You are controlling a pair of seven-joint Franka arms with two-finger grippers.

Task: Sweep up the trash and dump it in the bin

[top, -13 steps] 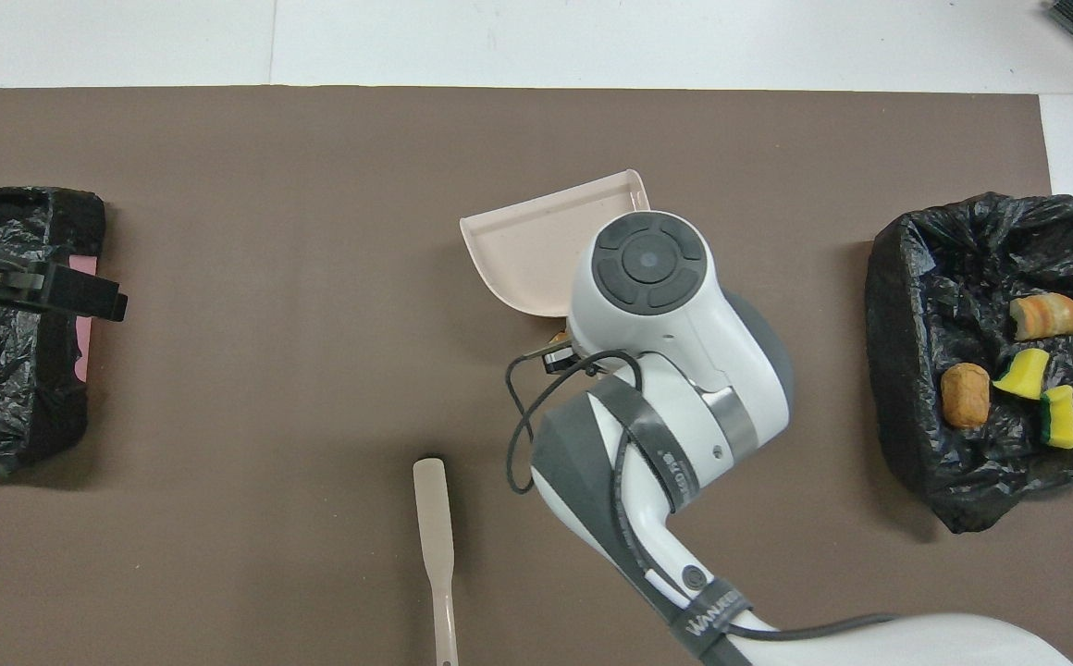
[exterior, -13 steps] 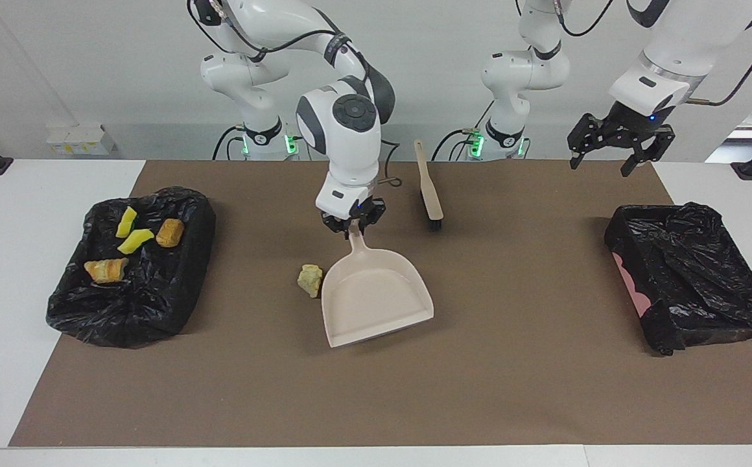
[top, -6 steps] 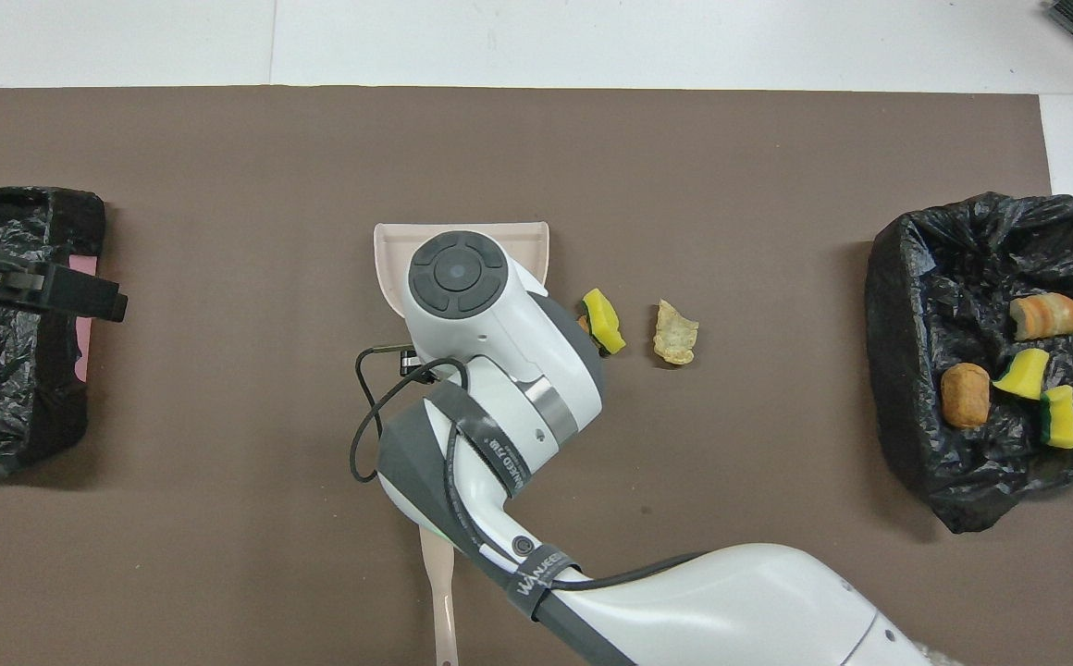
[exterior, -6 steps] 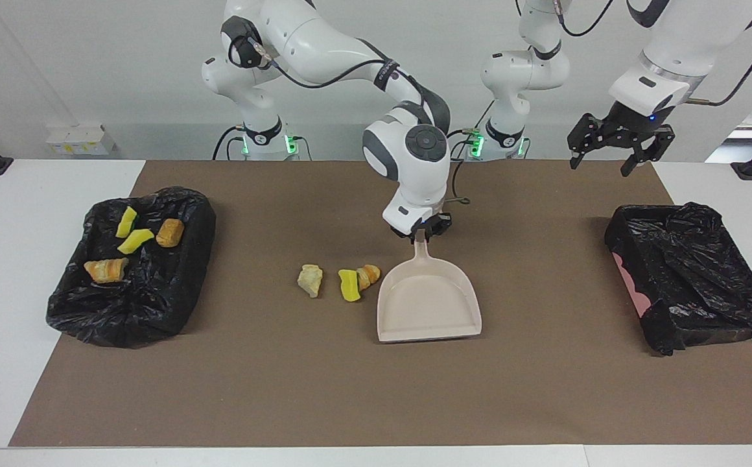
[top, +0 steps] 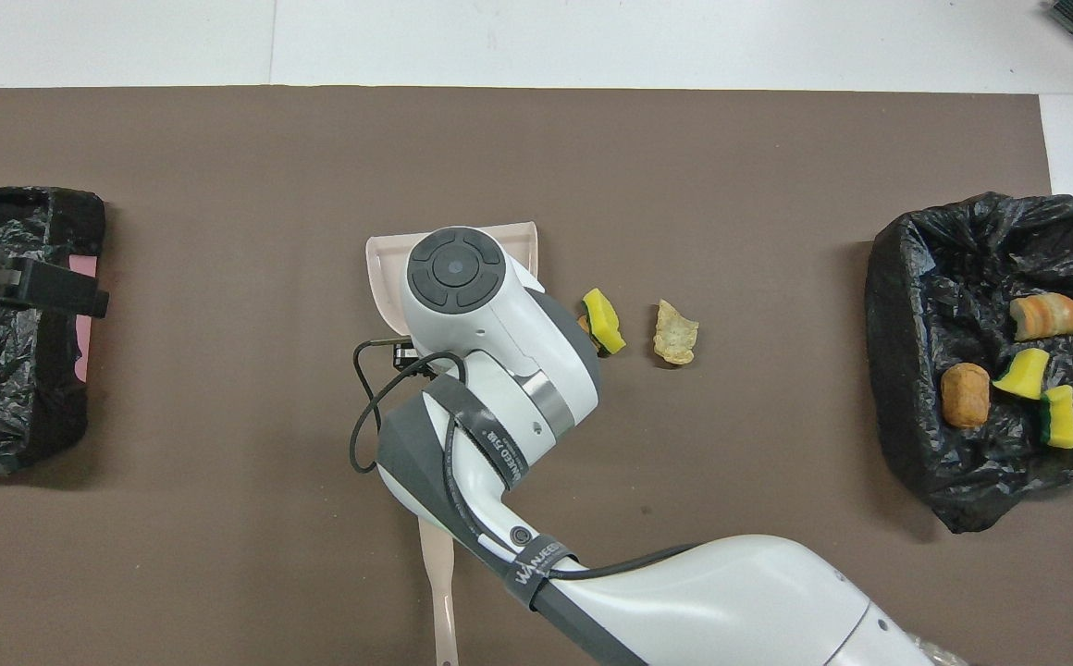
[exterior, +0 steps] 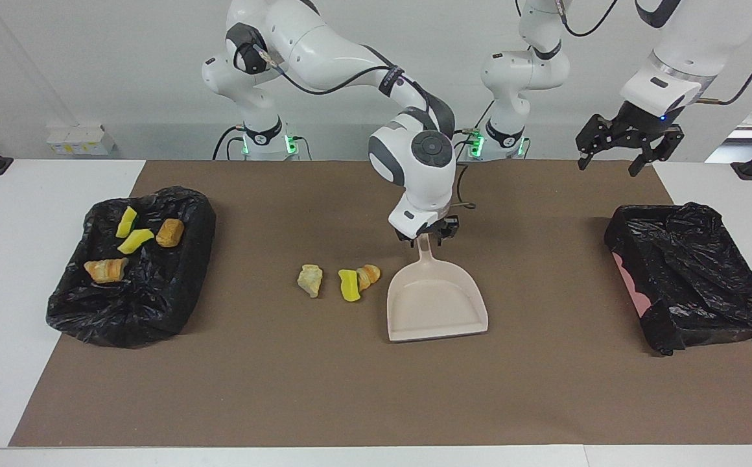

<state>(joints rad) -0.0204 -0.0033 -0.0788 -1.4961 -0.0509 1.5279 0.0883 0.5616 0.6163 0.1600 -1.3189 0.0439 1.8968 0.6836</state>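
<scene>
The beige dustpan (exterior: 437, 305) lies flat on the brown mat, its mouth turned away from the robots. My right gripper (exterior: 426, 235) is down at the tip of the dustpan's handle; in the overhead view the wrist hides it and most of the dustpan (top: 383, 277). Three scraps of trash lie on the mat beside the pan, toward the right arm's end: an orange chunk (exterior: 370, 275), a yellow sponge bit (exterior: 349, 285) (top: 603, 321) and a pale chunk (exterior: 310, 280) (top: 675, 331). My left gripper (exterior: 609, 159) hangs open, holding nothing, over the bin (top: 0, 398) at the left arm's end.
A black-bagged bin (exterior: 155, 305) at the right arm's end holds several scraps. The other bagged bin (exterior: 693, 272) shows pink at one side. A beige brush handle (top: 437, 564) lies near the robots, partly under the right arm.
The right arm carried the dustpan toward the left arm's end, uncovering the yellow and orange scraps, then nudged it a little further. The left gripper barely moved.
</scene>
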